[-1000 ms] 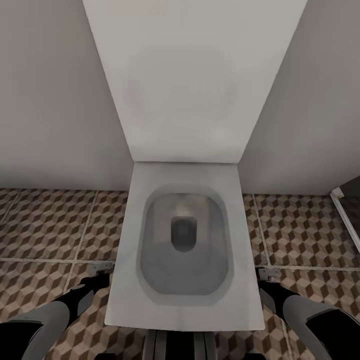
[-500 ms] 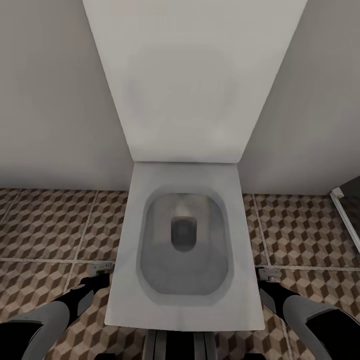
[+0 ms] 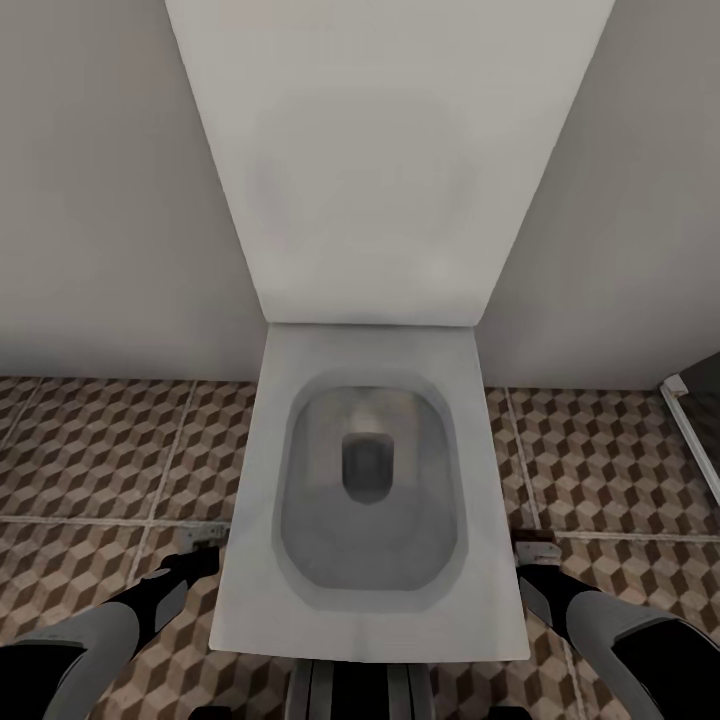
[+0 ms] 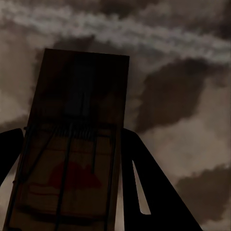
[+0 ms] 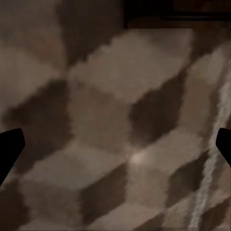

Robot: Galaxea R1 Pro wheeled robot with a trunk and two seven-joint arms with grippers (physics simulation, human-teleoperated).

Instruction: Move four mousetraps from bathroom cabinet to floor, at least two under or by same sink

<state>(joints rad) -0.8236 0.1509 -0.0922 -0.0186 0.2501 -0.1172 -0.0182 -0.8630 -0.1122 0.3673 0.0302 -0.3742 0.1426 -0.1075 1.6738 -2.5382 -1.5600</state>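
1. The robot faces a white toilet set against the wall, with the bathroom floor of cube-patterned tiles on either side of it.
2. The left claw, low beside the toilet's left edge, is clamped on a mousetrap; in the left wrist view the trap sits between the dark fingers, just over the tiles.
3. The right claw, beside the toilet's right edge, is spread apart over bare tile, holding nothing.
4. By my judgement this trap is not yet set down. No sink or cabinet is in sight here, so how many traps are placed I cannot tell.
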